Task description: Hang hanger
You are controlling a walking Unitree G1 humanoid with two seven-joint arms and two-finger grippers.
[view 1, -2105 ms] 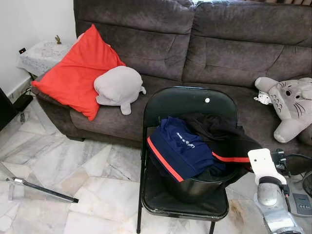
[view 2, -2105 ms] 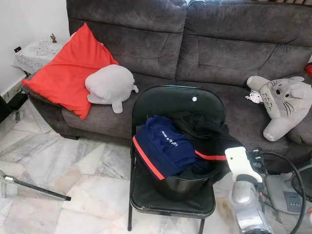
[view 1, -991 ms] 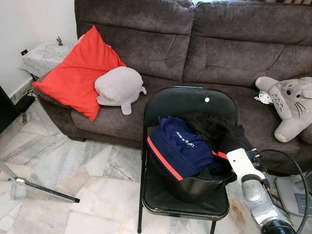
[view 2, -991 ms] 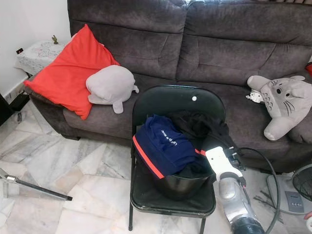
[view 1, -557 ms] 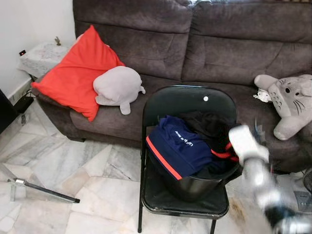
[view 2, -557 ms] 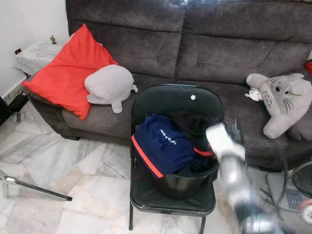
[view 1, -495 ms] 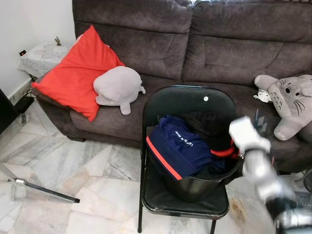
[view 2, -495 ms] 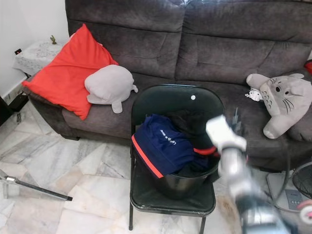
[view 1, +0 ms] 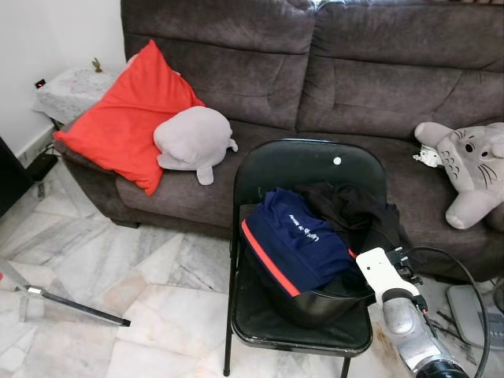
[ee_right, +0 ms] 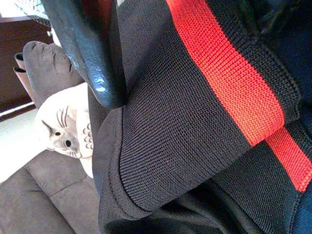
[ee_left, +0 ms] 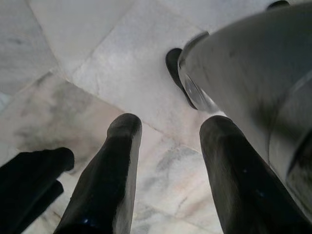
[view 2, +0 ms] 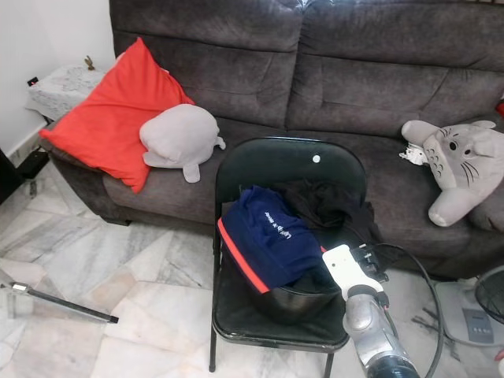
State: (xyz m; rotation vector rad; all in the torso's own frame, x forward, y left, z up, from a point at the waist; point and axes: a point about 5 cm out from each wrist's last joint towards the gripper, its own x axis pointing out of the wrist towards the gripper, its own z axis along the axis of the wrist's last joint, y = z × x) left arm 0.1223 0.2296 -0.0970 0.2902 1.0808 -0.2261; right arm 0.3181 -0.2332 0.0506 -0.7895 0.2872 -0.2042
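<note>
Right arm had come down since half a second before: then it was raised and blurred over the bucket's right side, now it sat sharp and low, my right gripper (view 1: 400, 257) at the right rim of the black bucket (view 1: 315, 305) on the black folding chair (view 1: 315, 169). Right wrist view looked close onto the black garment (view 1: 354, 213) and its red stripe (ee_right: 229, 83). I could not tell whether that gripper was open or closed. The navy garment (view 1: 295, 240) lay over the bucket's left side as before. I could not pick out a hanger among the clothes. My left gripper (ee_left: 170, 124) hung idle over the marble floor (view 1: 94, 268), fingers apart and holding nothing. Red cushion (view 1: 126, 110) and grey plush (view 1: 193, 142) were unmoved on the sofa (view 1: 378, 79).
</note>
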